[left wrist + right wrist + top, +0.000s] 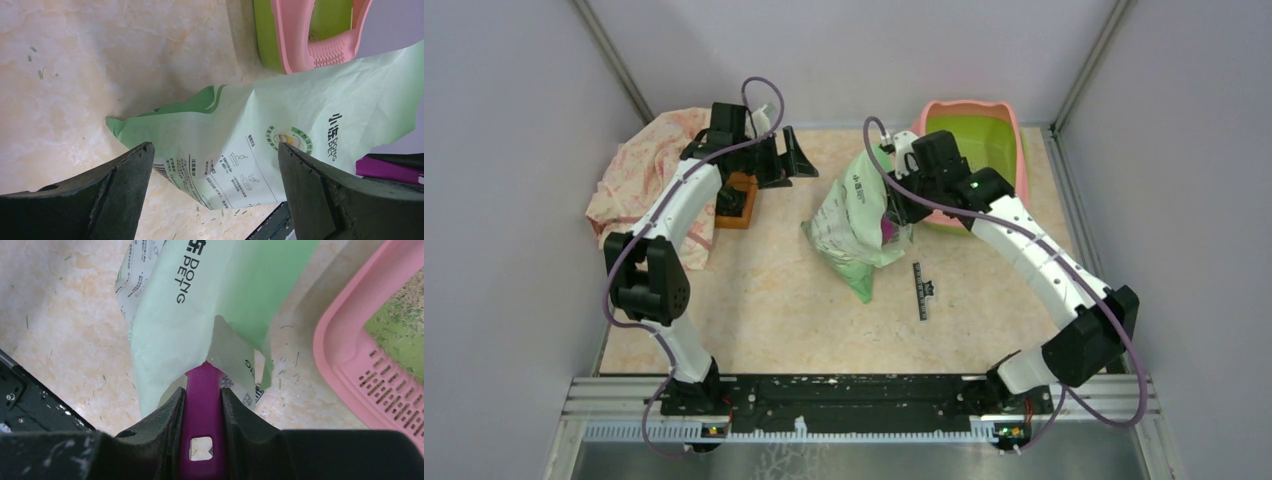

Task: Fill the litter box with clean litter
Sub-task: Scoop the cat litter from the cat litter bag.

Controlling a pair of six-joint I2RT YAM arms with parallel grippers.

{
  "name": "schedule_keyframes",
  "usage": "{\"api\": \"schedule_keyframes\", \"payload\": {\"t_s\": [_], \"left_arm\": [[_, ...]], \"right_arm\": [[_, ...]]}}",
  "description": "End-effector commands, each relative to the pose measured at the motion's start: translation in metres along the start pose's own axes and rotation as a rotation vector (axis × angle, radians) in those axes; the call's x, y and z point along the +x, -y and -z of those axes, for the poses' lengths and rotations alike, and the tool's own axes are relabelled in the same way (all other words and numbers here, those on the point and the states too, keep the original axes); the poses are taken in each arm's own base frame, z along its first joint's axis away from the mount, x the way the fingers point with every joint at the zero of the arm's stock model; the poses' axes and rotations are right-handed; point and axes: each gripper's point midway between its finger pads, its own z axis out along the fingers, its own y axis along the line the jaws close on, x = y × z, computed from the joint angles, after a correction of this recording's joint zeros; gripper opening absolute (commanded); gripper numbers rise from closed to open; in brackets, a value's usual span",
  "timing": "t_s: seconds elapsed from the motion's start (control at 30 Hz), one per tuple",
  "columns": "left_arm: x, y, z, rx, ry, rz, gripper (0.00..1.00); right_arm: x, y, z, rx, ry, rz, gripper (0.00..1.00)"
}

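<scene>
The litter box, pink-rimmed with a lime-green basin, stands at the back right. A thin scatter of pale clean litter lies on its green floor, beside the slotted pink ledge. A light green printed bag lies in the middle of the table. My right gripper is shut on the handle of a purple scoop; the scoop's head is hidden inside the bag's torn mouth. My left gripper hangs open to the left of the bag, holding nothing.
A small brown wooden tray sits under the left arm, with a pink floral cloth heaped behind it at the far left. A black ruler-like strip lies in front of the bag. Grey walls close in three sides.
</scene>
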Motion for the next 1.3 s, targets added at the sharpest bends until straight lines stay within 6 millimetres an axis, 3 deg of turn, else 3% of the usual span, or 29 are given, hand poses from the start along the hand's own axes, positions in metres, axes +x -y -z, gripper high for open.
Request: {"api": "schedule_keyframes", "payload": {"t_s": [0.0, 0.27, 0.5, 0.9, 1.27], "left_arm": [[-0.007, 0.004, 0.005, 0.013, 0.034, -0.026, 0.99], [-0.006, -0.001, 0.005, -0.005, 0.036, -0.027, 0.99], [-0.005, -0.003, 0.006, -0.013, 0.037, -0.024, 0.99], [0.003, -0.008, 0.010, -0.041, 0.034, -0.005, 0.99], [0.002, -0.006, 0.012, -0.041, 0.046, -0.004, 0.99]], "right_arm": [[-0.020, -0.017, -0.012, -0.031, 0.046, 0.054, 0.00], [0.004, -0.037, -0.068, -0.054, 0.100, 0.021, 0.00], [0.039, -0.047, -0.088, -0.041, 0.247, -0.005, 0.00], [0.068, -0.039, -0.088, 0.065, 0.452, -0.025, 0.00], [0.072, -0.035, -0.046, 0.092, 0.659, 0.021, 0.00]]}}
